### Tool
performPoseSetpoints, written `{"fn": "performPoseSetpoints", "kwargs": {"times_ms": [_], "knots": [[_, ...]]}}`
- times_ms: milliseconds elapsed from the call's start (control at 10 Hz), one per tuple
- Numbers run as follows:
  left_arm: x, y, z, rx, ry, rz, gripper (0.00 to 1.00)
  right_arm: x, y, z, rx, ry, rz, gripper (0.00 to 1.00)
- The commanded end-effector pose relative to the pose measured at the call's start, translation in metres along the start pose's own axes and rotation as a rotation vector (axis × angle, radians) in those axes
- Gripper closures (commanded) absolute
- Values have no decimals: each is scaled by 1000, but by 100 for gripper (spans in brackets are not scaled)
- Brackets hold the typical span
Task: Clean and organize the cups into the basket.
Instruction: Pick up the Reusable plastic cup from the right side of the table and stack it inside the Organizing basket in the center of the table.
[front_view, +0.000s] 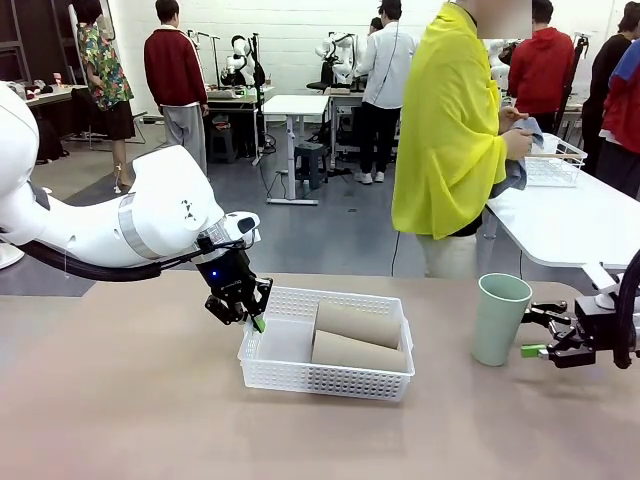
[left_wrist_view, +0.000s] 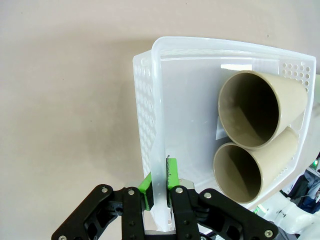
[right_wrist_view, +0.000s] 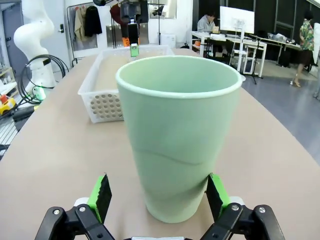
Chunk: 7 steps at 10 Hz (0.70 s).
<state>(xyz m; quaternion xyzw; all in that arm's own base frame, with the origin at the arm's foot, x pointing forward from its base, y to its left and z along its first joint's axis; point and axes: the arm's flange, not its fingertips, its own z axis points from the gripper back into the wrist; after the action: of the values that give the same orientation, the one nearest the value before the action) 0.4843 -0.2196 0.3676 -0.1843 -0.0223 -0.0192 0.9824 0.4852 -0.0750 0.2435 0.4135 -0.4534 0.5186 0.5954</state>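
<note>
Tool on our right arm (right_wrist_view: 159, 194) stands with its jaws wide, the green pads to either side of the lower body of the mint cup (right_wrist_view: 180, 135). We judge they are not yet pressing it, though the gap on one side is too slim to be sure. The cup is upright on the table (front_view: 120, 400), near the basket (front_view: 330, 375) but apart from its right end.

Beyond it, the two tan cups (front_view: 358, 338) lie on their sides in the right half of the basket, touching each other. Our left tool (front_view: 245, 305) is clamped shut on the basket's left end wall, which we take as steadying it.

We judge the last cup is the step in hand. Next, the right jaws must close, lift the cup, tip it sideways and lay it in the free left half.

Our right arm is cut off at the front view's edge. Whether the mint cup is clean we cannot tell. Farther off, a person in a yellow top (front_view: 450, 120) stands by the table; what their hands hold is unclear.
</note>
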Motion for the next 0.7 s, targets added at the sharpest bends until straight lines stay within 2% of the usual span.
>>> {"fn": "performPoseSetpoints", "kwargs": {"times_ms": [0,100,600], "knots": [[0,0,1,-5,3,-1,100,0,-12,-7,-56,-28,-47,0],[0,0,1,-5,3,-1,100,0,0,0,0,0,0,0],[0,0,1,-5,3,-1,100,-2,-4,0,-10,-6,-12,0]]}}
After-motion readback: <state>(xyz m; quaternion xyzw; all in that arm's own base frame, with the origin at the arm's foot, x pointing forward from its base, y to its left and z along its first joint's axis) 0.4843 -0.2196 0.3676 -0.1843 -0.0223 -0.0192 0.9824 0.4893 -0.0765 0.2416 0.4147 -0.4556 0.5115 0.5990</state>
